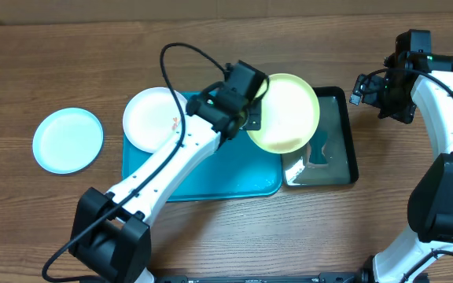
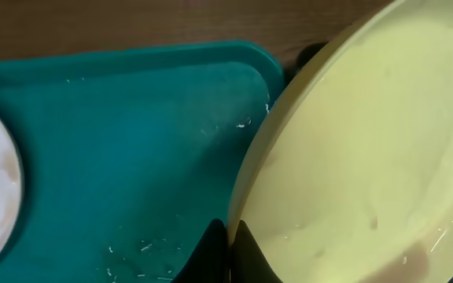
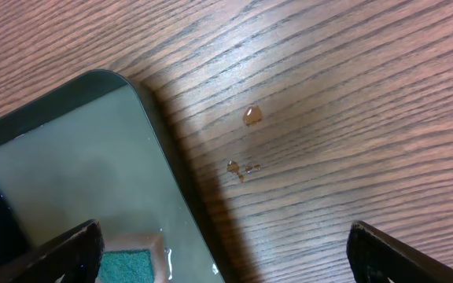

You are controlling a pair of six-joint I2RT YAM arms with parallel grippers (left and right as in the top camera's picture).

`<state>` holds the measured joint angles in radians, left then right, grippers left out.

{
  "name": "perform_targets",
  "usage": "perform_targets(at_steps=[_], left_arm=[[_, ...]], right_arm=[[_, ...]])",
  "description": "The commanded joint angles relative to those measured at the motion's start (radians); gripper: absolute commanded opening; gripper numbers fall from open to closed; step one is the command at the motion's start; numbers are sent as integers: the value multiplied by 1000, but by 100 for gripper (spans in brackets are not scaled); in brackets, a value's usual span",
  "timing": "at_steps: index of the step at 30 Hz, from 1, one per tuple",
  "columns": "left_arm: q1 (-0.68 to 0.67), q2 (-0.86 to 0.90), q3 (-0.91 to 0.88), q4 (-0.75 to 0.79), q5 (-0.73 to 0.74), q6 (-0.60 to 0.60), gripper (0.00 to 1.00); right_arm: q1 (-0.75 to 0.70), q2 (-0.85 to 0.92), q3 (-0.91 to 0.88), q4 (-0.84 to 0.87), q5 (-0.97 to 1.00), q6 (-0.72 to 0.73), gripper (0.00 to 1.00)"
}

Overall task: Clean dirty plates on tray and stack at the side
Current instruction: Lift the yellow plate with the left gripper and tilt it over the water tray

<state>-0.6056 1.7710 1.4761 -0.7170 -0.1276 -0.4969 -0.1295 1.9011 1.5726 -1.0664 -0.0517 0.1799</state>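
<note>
Plate (image 2: pixel 368 149) (yellow-green) rim pinched between left fingers (image 2: pixel 209 255), right fingers (image 3: pixel 65 251) wide apart, empty.

The right gripper (image 3: pixel 225 255) hangs with its two dark fingers (image 3: pixel 65 253) spread wide, one over the black tray (image 3: pixel 163 149) and the other over bare table (image 3: pixel 352 86). One rounded corner of the tray shows, holding cloudy water (image 3: pixel 69 173) and, low in view, a green patch (image 3: pixel 130 264). Two small brownish drops (image 3: pixel 252 115) lie on the table just beside the tray's edge.
</note>
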Motion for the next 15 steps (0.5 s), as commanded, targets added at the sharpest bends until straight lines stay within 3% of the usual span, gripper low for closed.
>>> perform_targets(at_steps=[1, 10, 15], left_arm=[[-42, -10, 80, 6, -151, 37, 4], [-169, -10, 212, -32, -473, 195, 4], [-267, -10, 242, 9, -708, 341, 4]], right_arm=[[-1, -10, 11, 4, -2, 3, 100], [-1, -10, 11, 4, -2, 3, 100], [-1, -10, 11, 4, -2, 3, 100]])
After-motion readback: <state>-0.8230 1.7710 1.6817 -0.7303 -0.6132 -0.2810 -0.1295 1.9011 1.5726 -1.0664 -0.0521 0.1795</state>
